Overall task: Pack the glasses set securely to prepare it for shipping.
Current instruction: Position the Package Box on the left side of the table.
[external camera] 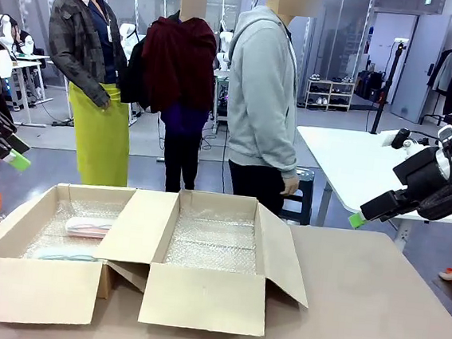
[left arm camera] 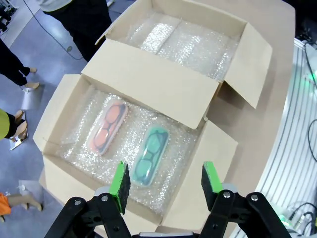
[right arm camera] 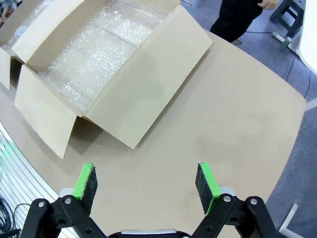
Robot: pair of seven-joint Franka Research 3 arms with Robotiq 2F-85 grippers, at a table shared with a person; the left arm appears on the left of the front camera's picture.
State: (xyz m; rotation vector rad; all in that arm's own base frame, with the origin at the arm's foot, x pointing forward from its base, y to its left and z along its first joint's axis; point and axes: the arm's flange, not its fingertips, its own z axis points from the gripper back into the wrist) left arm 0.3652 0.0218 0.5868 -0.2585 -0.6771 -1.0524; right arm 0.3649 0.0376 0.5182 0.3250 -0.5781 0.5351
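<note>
Two brown cardboard boxes sit side by side on the tan, matte tabletop (external camera: 372,312), their inner flaps overlapping where they meet. The left cardboard box (external camera: 34,287) stands near the table's left edge and near the robot's front edge; the right cardboard box (external camera: 206,296) sits about the middle, with a broad bare stretch of tabletop to its right running out to the curved far-right edge. All flaps are folded outward, so both boxes are open from above. Each is lined with clear, knobbly bubble wrap (left arm camera: 193,42) that glints under the lights. In the left box lie the two cases of the glasses set, side by side and apart, flat on the lining, their long axes roughly parallel. In the left wrist view both run from lower left to upper right. The pale pink oblong case (left arm camera: 108,127) has rounded ends and a glossy clear wrap, and lies toward the box's middle; the mint green oblong case (left arm camera: 150,154) of the same shape lies closer to the box wall under the camera. The left gripper (left arm camera: 166,181) hangs high at this box's outer left side, its green-padded fingers spread apart and holding nothing. The right gripper (right arm camera: 146,182) hangs over bare tabletop beside the right box, fingers wide apart and empty. A person in a grey hoodie (external camera: 263,93) stands beyond the far side.
</note>
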